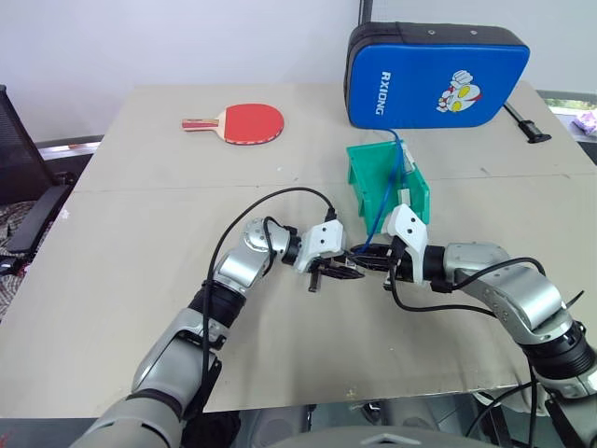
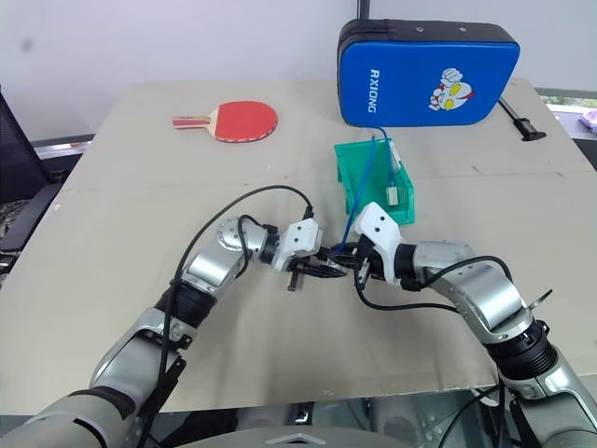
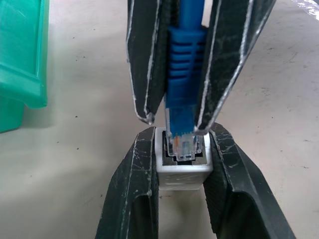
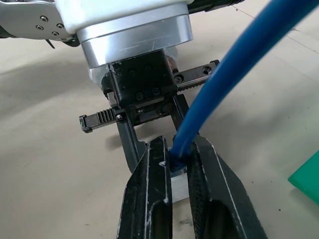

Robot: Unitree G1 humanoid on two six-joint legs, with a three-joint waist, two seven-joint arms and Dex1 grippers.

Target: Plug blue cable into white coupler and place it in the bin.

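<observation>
Above the table's middle my two grippers meet tip to tip. My left gripper (image 3: 182,144) is shut on the white coupler (image 3: 182,172), a small block with its socket facing the other hand. My right gripper (image 4: 179,144) is shut on the blue cable (image 3: 185,74), pinching the ribbed boot just behind its plug. The clear plug tip sits in the mouth of the coupler's socket. From my right gripper (image 1: 373,261) the blue cable (image 1: 384,201) rises and arches over the green bin (image 1: 368,177) just behind; its far end hangs inside the bin.
A big blue padded case (image 1: 437,75) stands at the table's far edge behind the bin, with a black strap (image 1: 527,126) beside it. A red table-tennis paddle (image 1: 247,121) lies at the far left. A black chair stands off the table's left side.
</observation>
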